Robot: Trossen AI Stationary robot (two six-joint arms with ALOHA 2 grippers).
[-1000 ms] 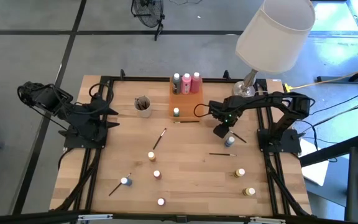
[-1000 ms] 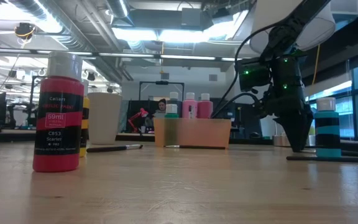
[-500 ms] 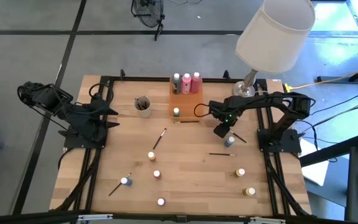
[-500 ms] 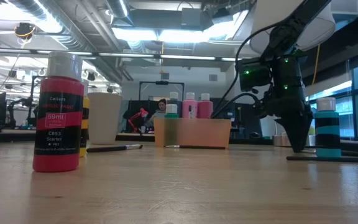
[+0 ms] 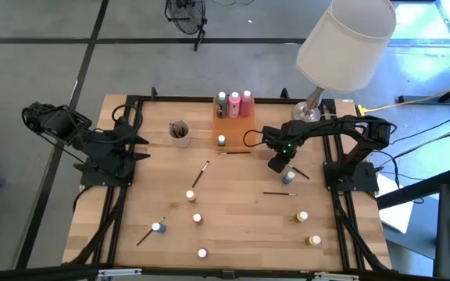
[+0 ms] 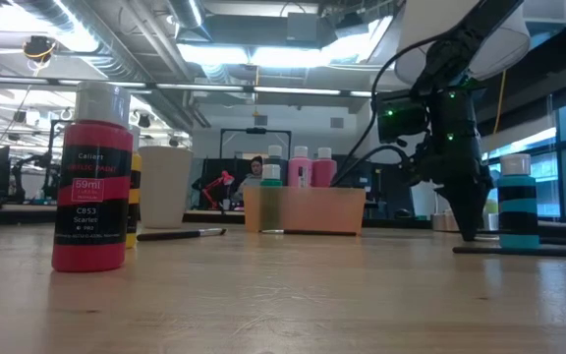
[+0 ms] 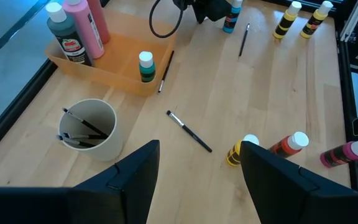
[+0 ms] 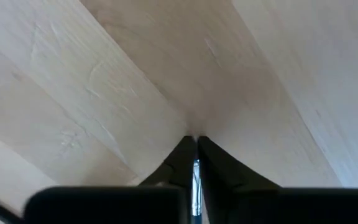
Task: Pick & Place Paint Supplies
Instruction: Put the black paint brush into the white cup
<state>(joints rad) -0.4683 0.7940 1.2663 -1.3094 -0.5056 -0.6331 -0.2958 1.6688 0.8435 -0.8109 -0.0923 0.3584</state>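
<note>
My right gripper points straight down at the table right of the centre, shut on a thin dark paintbrush. A blue paint pot stands just beside it. My left gripper hangs open and raised at the table's left side, touching nothing. Three squeeze bottles and a green pot stand in the orange tray. More brushes and pots lie scattered on the wood. My right gripper pinches the brush's thin silvery shaft between its two fingertips. The fingers come from above and point down, their tips at the tabletop. The rest of the brush lies on the wood, running toward the table's right edge.
A round cup with brushes in it stands left of the tray. A lamp with a white shade rises at the far right corner. Yellow-and-black pots stand near the right edge, a red bottle near the front.
My right gripper has shut its fingers on the brush, without moving from its place above the table. The brush has stayed on the wood.
</note>
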